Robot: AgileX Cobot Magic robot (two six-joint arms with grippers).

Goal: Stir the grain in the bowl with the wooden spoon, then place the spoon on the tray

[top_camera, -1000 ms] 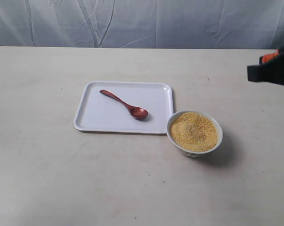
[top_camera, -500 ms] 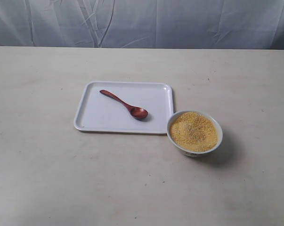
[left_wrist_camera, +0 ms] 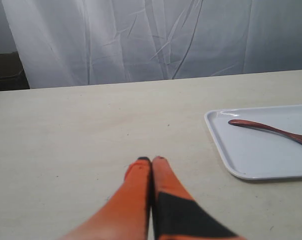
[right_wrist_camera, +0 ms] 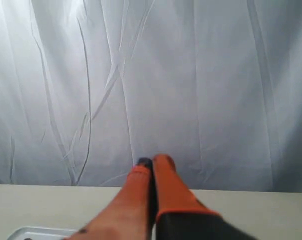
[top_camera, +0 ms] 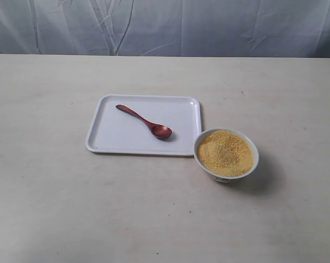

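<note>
The dark red-brown wooden spoon lies on the white tray, head toward the bowl. The small white bowl stands at the tray's right front corner, filled with golden grain. Neither arm shows in the exterior view. In the left wrist view my left gripper is shut and empty, low over bare table, with the tray and the spoon off to one side. My right gripper is shut and empty, raised toward the curtain, with a tray corner at the picture's edge.
A pale table spreads around the tray and bowl. A white wrinkled curtain hangs behind the table's far edge.
The right arm, seen at the right edge of the exterior view one second ago, has pulled out of that view. Spoon, tray and bowl have not moved.
</note>
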